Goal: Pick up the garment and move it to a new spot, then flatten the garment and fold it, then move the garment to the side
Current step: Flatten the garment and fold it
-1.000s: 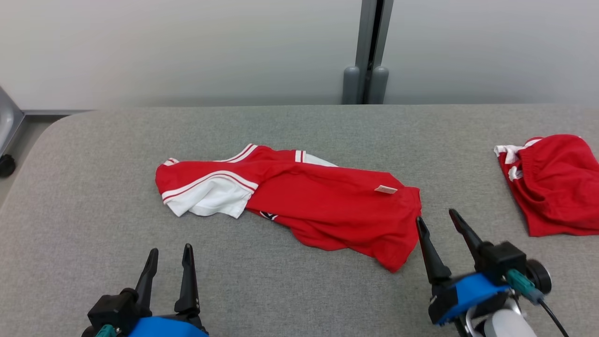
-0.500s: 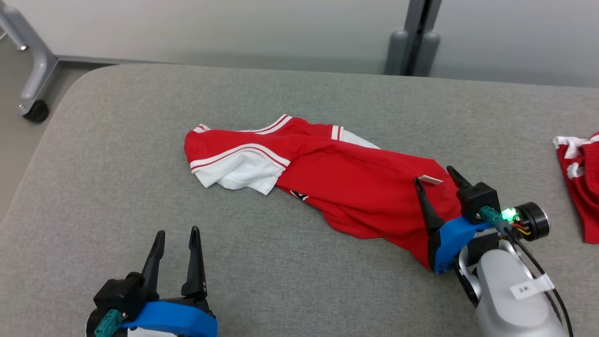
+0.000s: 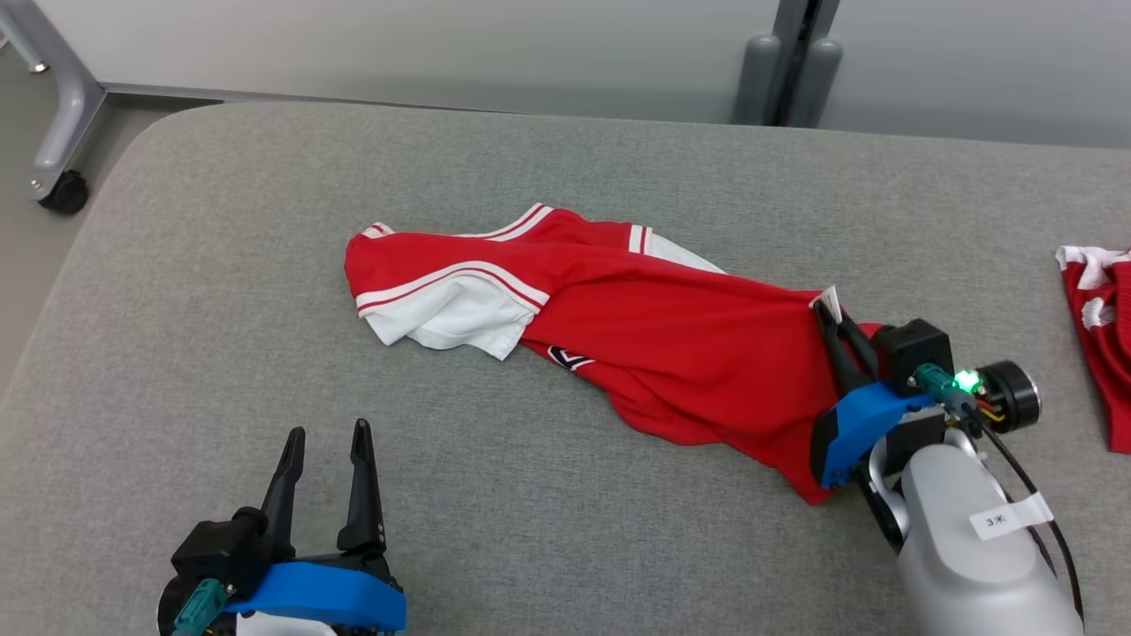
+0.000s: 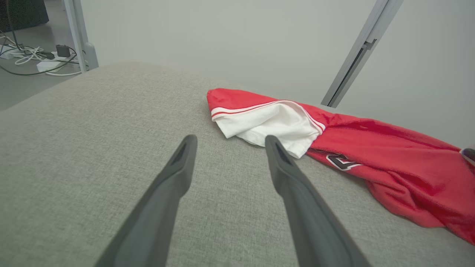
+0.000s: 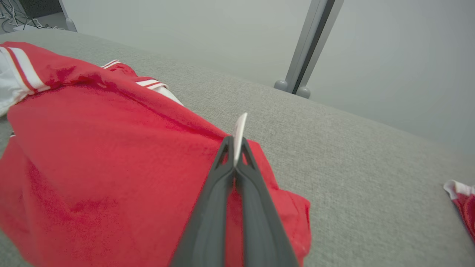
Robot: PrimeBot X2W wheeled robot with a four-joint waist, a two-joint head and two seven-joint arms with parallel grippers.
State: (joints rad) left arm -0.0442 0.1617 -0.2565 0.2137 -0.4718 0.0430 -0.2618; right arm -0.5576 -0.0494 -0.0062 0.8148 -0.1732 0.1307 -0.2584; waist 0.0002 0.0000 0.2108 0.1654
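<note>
Light, limp red jersey [image 3: 654, 344] was pinched at its white label [image 5: 240, 128] by right gripper [image 3: 835, 316], left gripper [image 3: 327, 437] hung open; white sleeve [image 3: 451, 322] end would likely drag.

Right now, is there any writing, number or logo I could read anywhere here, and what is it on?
"3", then a mark too blurred to read: white sticker on the right forearm.
Unreadable: black-and-white print on the red jersey, partly tucked under.
Nothing legible: white tag on the red jersey, edge-on, pinched in the right gripper.
</note>
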